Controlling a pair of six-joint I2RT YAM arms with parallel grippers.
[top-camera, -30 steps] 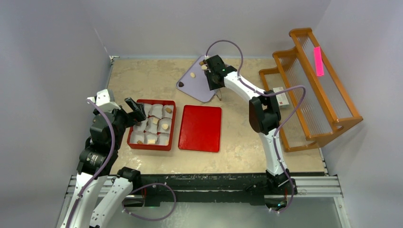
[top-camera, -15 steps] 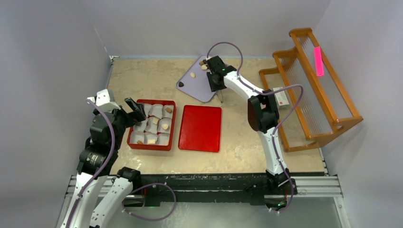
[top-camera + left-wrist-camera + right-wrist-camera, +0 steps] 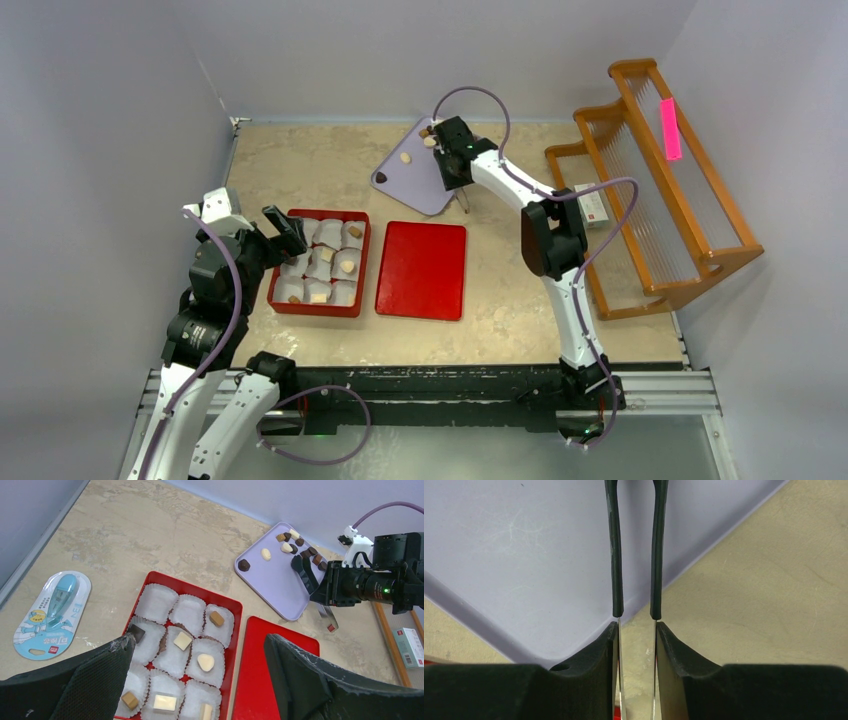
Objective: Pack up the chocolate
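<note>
Looks mostly packed: seven of nine white paper cups (image 3: pixel 156 602) in red rectangular box (image 3: pixel 197 588) filled, chocolate pieces (image 3: pixel 266 554) remaining on lilac tray (image 3: pixel 280 585) beyond it, right gripper (image 3: pixel 636 630) clamping empty black-sleeved tweezers (image 3: pixel 614 555), left gripper (image 3: pixel 198 642) gaping, empty.

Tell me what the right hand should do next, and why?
Probably pinch one piece from the small brown and cream chocolates heaped far back on the lavender tray. The right hand grips black-tipped metal tweezers pointing at that heap, and two white paper cups in the red box look empty.
</note>
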